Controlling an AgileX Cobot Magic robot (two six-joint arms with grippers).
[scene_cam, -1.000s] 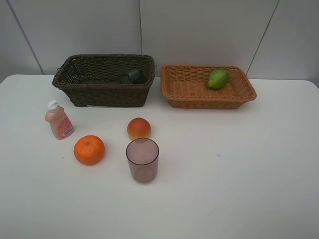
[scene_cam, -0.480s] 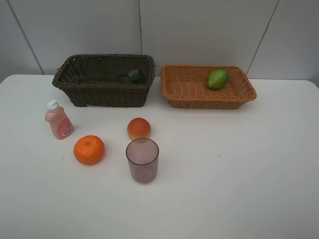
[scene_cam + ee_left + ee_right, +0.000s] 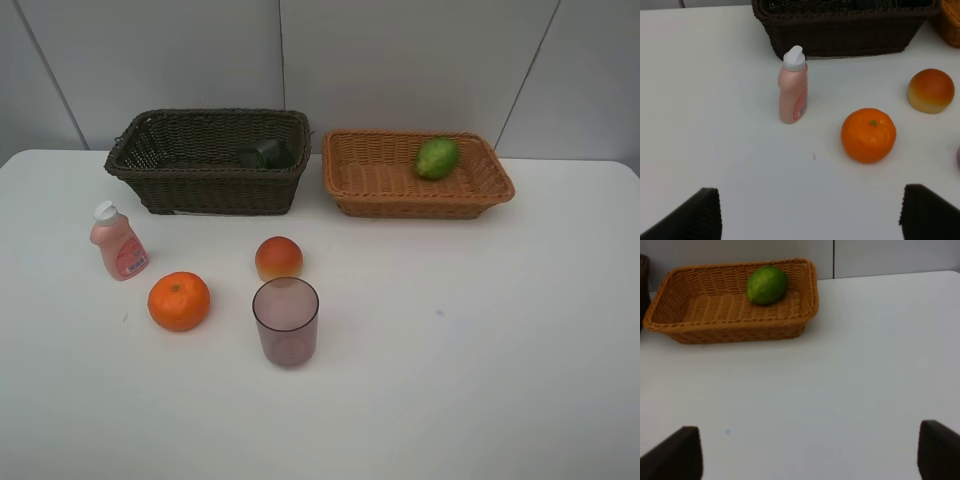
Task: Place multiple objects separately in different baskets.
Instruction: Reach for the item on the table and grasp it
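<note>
Here, left claw spread wide, empty, orange ahead, right claw likewise, green fruit beyond.

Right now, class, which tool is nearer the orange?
Left. The left tool is open, with the orange just ahead of it. The right tool faces the light basket holding the green fruit, with the orange outside its view.

Fruit lies inside the right-hand basket.
</note>
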